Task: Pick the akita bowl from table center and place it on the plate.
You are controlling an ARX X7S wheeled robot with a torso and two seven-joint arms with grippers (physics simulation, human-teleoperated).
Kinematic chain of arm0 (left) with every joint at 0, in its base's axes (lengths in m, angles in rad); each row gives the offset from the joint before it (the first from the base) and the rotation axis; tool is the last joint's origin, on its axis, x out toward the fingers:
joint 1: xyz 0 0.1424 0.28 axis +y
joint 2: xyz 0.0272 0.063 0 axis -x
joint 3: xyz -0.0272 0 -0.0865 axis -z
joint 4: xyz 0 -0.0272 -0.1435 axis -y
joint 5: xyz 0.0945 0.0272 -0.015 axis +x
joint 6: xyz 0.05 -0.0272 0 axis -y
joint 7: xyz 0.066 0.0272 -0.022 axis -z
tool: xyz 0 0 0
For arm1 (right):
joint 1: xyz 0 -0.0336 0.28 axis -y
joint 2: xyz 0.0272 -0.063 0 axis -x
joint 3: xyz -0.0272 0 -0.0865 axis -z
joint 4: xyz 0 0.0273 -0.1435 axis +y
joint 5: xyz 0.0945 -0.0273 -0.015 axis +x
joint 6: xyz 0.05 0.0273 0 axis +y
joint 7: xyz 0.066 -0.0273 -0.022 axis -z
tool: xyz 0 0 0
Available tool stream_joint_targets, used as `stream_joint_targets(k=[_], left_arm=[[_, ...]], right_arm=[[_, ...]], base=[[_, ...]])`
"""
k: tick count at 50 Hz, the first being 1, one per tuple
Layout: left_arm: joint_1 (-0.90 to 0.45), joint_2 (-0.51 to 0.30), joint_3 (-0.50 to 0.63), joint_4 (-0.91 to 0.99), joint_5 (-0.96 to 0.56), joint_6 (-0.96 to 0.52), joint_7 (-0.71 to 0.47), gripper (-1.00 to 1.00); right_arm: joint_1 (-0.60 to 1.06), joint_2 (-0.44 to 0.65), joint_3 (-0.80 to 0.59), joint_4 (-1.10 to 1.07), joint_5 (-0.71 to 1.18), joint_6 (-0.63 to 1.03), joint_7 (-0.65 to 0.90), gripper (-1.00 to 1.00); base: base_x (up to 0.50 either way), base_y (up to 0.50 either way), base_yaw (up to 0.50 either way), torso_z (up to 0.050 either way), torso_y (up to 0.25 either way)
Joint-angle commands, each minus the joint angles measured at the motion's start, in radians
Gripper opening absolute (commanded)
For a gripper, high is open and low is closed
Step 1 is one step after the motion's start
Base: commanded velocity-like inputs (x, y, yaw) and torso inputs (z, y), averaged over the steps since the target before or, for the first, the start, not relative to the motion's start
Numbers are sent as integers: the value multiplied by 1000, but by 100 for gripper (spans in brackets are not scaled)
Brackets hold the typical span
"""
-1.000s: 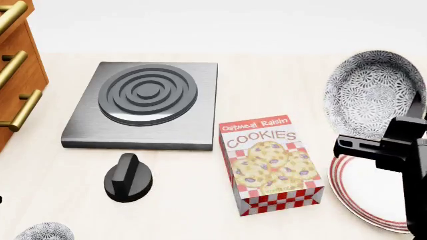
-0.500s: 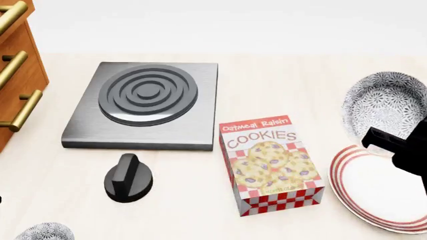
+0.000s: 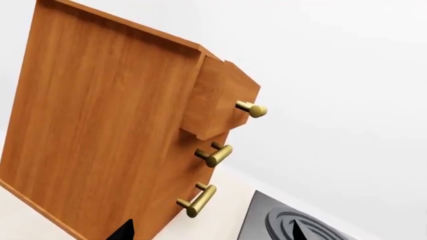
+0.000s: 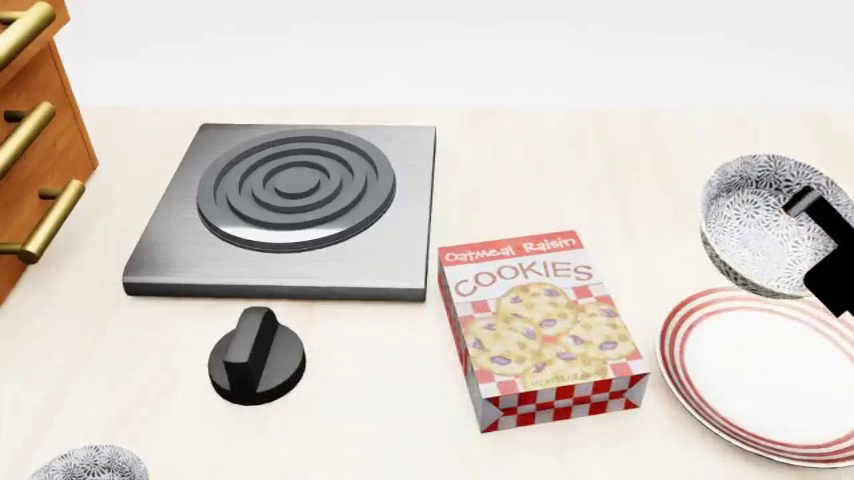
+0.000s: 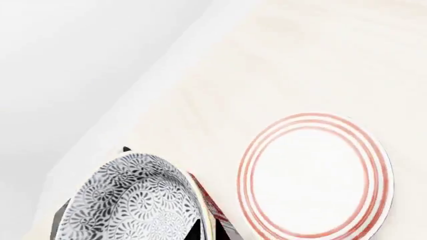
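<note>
Right tool (image 4: 825,240) is clamped on the akita bowl (image 4: 771,235), held up over the table (image 4: 387,400) just beyond the plate (image 4: 767,375). Next move looks like a short shift toward the robot. Left tool's out of view, can't tell.

The right pincer (image 4: 817,240) shows only as a dark tilted piece at the head view's right edge, clamped on the akita bowl (image 4: 763,228) rim. The left arm cannot be seen in the head view; only dark fingertips (image 3: 124,231) edge its wrist view.

Flower-patterned akita bowl (image 4: 763,222) tilted, raised near the plate's far edge, plate (image 4: 767,372) — white, red-ringed — flat on table
</note>
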Motion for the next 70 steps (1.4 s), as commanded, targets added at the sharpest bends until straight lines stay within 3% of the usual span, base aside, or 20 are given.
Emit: stream_joint_targets(k=[1,23,46,70], left_arm=[[3,0,5,-2,-3,9,0,100],[22,-8,9,17,-21,34,17,100],[32,-17,-6,27,-55,40,13,100],[29,-27,-10,31,-67,27,-16,100]], right_arm=[[56,49,-72,128,-7,-35,105,-100],[29,90,-184,167,-108,-170,-44,-100],[16,96,-203,202,-125,-221,-98,-100],[105,126,-295,400,-260,-403,-260,-100]], base=[[0,0,0,0,0],[0,0,0,1,-57],[0,0,0,6,-187],[0,0,0,0,0]])
